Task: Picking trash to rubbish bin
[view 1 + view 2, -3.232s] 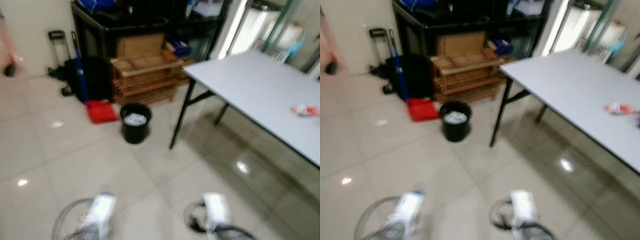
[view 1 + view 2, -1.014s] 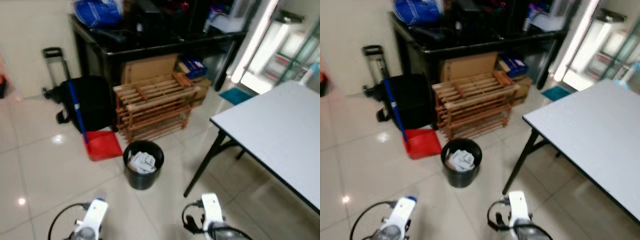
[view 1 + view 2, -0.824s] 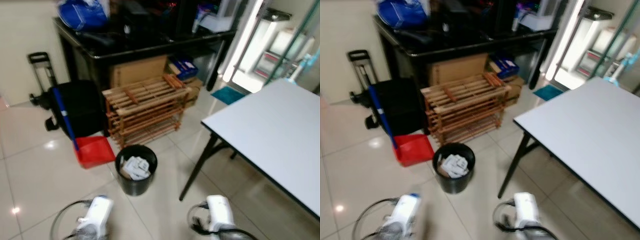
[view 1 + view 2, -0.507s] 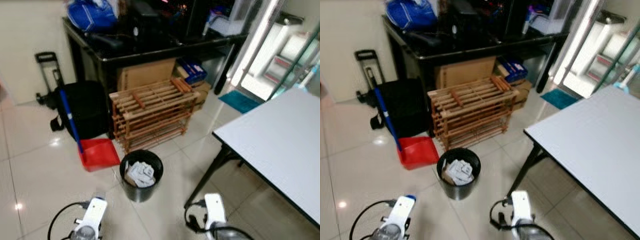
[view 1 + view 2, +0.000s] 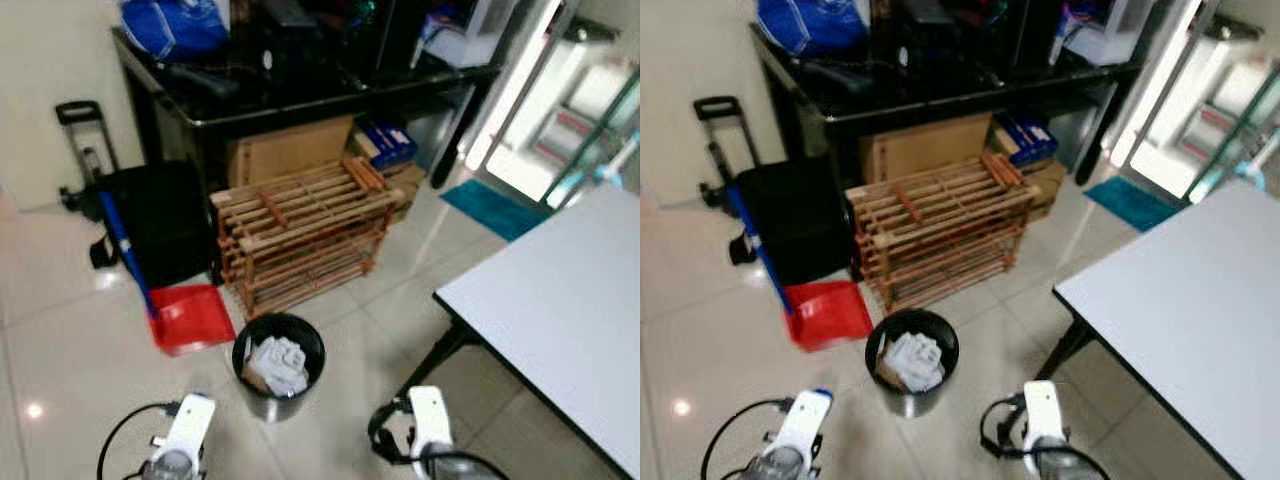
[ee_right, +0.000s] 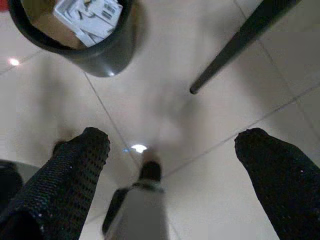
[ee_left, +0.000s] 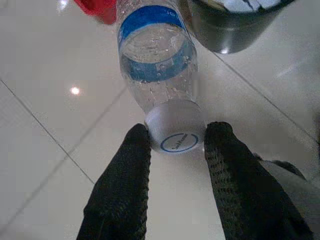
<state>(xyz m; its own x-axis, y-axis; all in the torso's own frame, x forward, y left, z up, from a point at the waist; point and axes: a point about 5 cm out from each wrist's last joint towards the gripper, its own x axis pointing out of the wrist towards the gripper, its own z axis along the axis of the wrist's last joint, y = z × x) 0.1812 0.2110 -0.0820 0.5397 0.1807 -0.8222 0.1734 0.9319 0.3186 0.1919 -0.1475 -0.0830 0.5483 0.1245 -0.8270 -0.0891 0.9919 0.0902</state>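
Glossy tiled floor (image 5: 60, 350), left hand (image 7: 173, 137) pinching bottle (image 7: 157, 60) cap, base toward bin (image 5: 278, 365), right hand (image 6: 172, 150) spread

Two head cameras look forward and steeply down from standing height, side by side, sharing almost the same scene: a black rubbish bin (image 5: 279, 364) on the tiled floor (image 5: 60, 330), a wooden rack (image 5: 300, 235) behind it, and a white table (image 5: 565, 320) at the right. Each wrist camera sits close above the floor, looking along its own black fingers (left gripper (image 7: 175, 142), right gripper (image 6: 172, 145)). Both wrist views catch the same bin at their far edge.
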